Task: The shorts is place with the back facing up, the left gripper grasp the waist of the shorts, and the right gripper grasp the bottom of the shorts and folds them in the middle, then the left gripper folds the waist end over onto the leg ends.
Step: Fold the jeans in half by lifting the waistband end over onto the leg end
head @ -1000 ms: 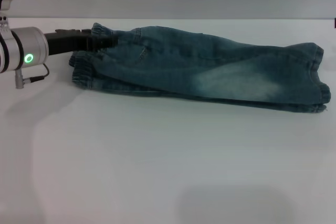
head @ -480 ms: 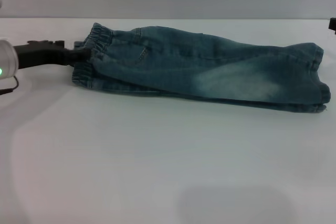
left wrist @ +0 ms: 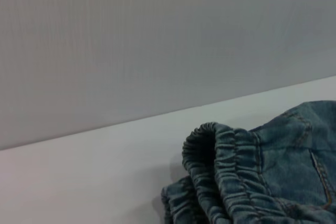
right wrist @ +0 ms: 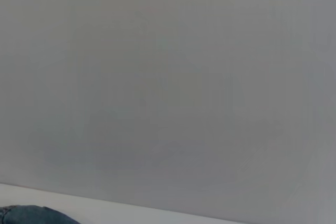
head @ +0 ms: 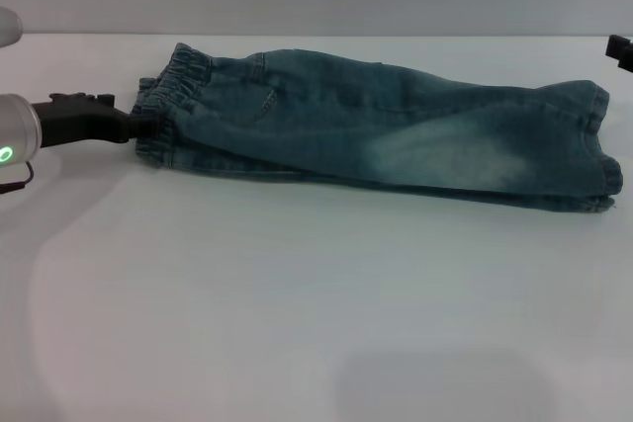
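Already folded lengthwise, the shorts (head: 386, 126) lie across the far part of the white surface (head: 297, 313), the waist (head: 163, 106) toward the robot's left and the leg ends (head: 598, 145) toward its right. The left pincer (head: 134, 126) sits low at the waist's edge, tips against the gathers; whether it is open or closed on cloth, I cannot tell. The right pincer (head: 620, 49) barely shows at the far right edge, its state unreadable too. Denim like this looks soft, limp and fairly light, so it should drape and sag when lifted. The thick elastic waist seems the best hold, taking both layers together.
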Motion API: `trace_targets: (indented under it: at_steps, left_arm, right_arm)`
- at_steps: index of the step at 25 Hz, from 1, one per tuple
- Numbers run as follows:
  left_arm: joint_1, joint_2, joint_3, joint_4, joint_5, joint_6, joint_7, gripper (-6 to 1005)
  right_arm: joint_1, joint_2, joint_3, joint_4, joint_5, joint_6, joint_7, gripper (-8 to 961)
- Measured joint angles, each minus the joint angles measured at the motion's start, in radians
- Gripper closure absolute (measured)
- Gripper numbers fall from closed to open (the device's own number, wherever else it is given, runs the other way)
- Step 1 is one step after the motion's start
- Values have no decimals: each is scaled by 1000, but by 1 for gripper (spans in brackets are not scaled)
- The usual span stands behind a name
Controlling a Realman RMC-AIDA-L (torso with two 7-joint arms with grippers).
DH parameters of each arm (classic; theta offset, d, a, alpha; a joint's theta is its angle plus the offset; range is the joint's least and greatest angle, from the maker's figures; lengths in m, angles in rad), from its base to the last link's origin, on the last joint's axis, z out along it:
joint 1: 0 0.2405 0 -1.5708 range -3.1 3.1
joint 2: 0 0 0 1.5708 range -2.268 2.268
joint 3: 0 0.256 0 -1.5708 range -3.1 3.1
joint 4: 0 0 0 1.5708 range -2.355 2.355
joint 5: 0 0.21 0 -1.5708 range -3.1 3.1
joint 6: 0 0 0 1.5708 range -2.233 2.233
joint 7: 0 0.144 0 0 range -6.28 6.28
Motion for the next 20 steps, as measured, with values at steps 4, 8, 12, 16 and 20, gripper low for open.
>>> trace_targets:
  at_steps: [4, 8, 12, 16, 20]
  left_arm:
    - [-4, -4, 3, -13, 4, -14, -3, 176]
    - [-14, -13, 9, -26, 12, -34, 0, 180]
    - [-20, -22, 9, -26, 28, -53, -1, 185]
    - [-26, -25, 10, -37, 29, -81, -9, 189]
    - [-49, -25, 11, -78, 29, -92, -3, 193]
  right_arm:
    - [0, 0, 0, 8, 1, 0, 0, 438]
    - [1, 1, -1, 18, 1, 0, 0, 438]
    - [-1, 1, -2, 19, 2, -4, 0, 438]
    - [-3, 1, -3, 20, 2, -11, 0, 438]
    - [-6, 1, -3, 20, 2, -13, 0, 438]
